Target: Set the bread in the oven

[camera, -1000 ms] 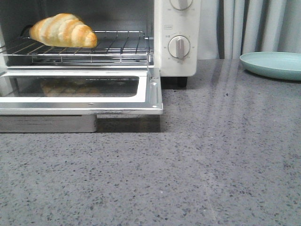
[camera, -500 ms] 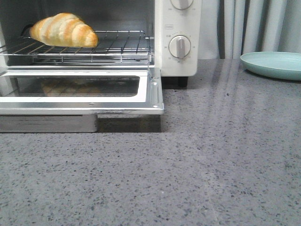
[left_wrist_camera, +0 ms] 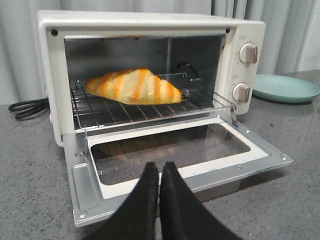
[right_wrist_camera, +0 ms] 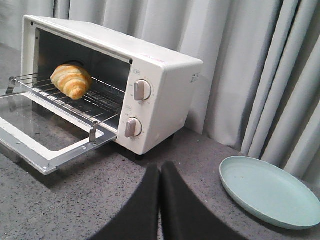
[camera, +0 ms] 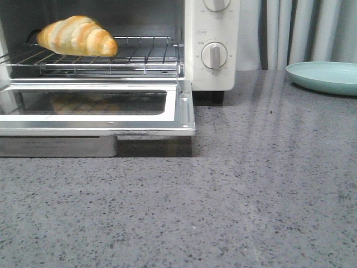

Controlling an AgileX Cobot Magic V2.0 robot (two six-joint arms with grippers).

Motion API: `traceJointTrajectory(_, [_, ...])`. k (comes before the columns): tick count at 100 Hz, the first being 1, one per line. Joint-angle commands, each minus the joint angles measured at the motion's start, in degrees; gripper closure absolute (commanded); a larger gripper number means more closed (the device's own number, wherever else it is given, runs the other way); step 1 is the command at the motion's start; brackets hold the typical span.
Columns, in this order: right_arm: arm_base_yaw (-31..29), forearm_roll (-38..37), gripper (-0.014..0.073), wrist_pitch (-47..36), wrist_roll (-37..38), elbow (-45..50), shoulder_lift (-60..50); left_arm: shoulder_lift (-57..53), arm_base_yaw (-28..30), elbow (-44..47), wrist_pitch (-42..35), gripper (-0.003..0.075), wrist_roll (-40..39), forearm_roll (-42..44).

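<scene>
The bread (camera: 77, 36), a golden-brown striped croissant roll, lies on the wire rack (camera: 139, 56) inside the white oven (camera: 212, 72), whose glass door (camera: 95, 109) hangs open and flat. The bread also shows in the left wrist view (left_wrist_camera: 134, 87) and the right wrist view (right_wrist_camera: 72, 80). My left gripper (left_wrist_camera: 159, 168) is shut and empty, in front of the open door's edge. My right gripper (right_wrist_camera: 159, 168) is shut and empty over the counter, between the oven (right_wrist_camera: 160, 90) and a plate. Neither gripper shows in the front view.
A pale green plate (camera: 323, 76) sits empty on the grey speckled counter (camera: 251, 195) to the right of the oven; it also shows in the right wrist view (right_wrist_camera: 270, 192). A black power cord (left_wrist_camera: 25, 107) lies left of the oven. Grey curtains hang behind.
The front view has shifted very slightly; the oven and plate sit a few pixels further right. The bread, the rack and the door have not moved.
</scene>
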Motion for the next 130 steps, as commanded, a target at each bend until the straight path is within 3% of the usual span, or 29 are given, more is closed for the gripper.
traceJointTrajectory(1, [-0.36, -0.95, 0.0643, -4.27, 0.15, -1.25, 1.44, -1.68, -0.17, 1.19, -6.70, 0.0741, 0.28, 1.76])
traceJointTrajectory(21, [-0.36, -0.95, 0.0643, -4.15, 0.15, -1.25, 1.44, -1.68, 2.76, 10.90, -18.93, 0.0741, 0.28, 2.19])
traceJointTrajectory(52, [-0.36, -0.95, 0.0643, -4.00, 0.15, -1.25, 1.44, -1.68, 12.00, 16.75, -20.90, 0.0741, 0.17, 0.38])
traceJointTrajectory(61, [-0.36, -0.95, 0.0643, -4.00, 0.15, -1.25, 1.44, -1.68, 13.76, 18.09, -20.62, 0.0741, 0.17, -0.78])
traceJointTrajectory(90, [-0.36, -0.95, 0.0643, -4.00, 0.15, -1.25, 1.44, -1.68, 14.99, 18.09, -9.45, 0.0741, 0.17, -1.68])
traceJointTrajectory(130, [-0.36, -0.95, 0.0643, -4.00, 0.15, -1.25, 1.44, -1.68, 14.99, 18.09, -9.19, 0.0741, 0.17, -3.00])
